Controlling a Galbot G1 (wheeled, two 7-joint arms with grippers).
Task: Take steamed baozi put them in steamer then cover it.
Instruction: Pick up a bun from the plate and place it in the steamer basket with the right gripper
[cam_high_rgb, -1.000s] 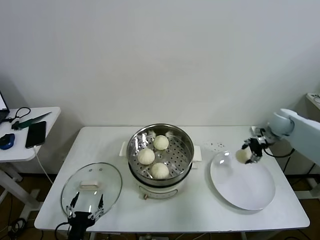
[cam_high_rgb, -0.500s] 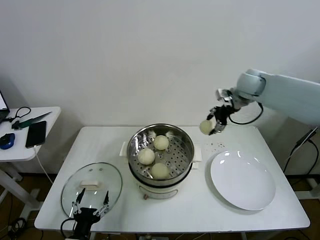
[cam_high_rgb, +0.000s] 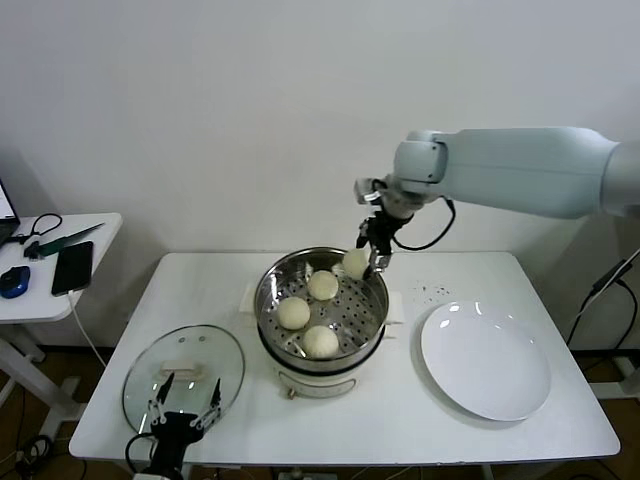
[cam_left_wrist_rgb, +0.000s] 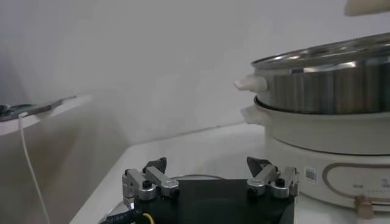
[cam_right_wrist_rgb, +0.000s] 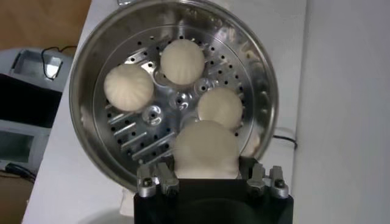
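The steel steamer (cam_high_rgb: 372, 322) stands mid-table on its white base; three baozi (cam_high_rgb: 322, 285) (cam_high_rgb: 293, 313) (cam_high_rgb: 320, 341) lie on its perforated tray. My right gripper (cam_high_rgb: 361, 262) is shut on a fourth baozi (cam_high_rgb: 355, 264) and holds it above the steamer's back right rim. In the right wrist view this baozi (cam_right_wrist_rgb: 206, 150) sits between the fingers over the tray (cam_right_wrist_rgb: 131, 131). The glass cover (cam_high_rgb: 183, 377) with its white handle lies on the table at the front left. My left gripper (cam_high_rgb: 185, 415) is open, low at the cover's near edge; it also shows in the left wrist view (cam_left_wrist_rgb: 207, 176).
A bare white plate (cam_high_rgb: 486, 361) lies right of the steamer. A side table (cam_high_rgb: 50, 290) at the far left holds a phone, a mouse and cables. A white wall stands behind the table.
My right arm has swung left with the baozi from beside the steamer to above its back right rim, and higher. The left gripper has barely moved.
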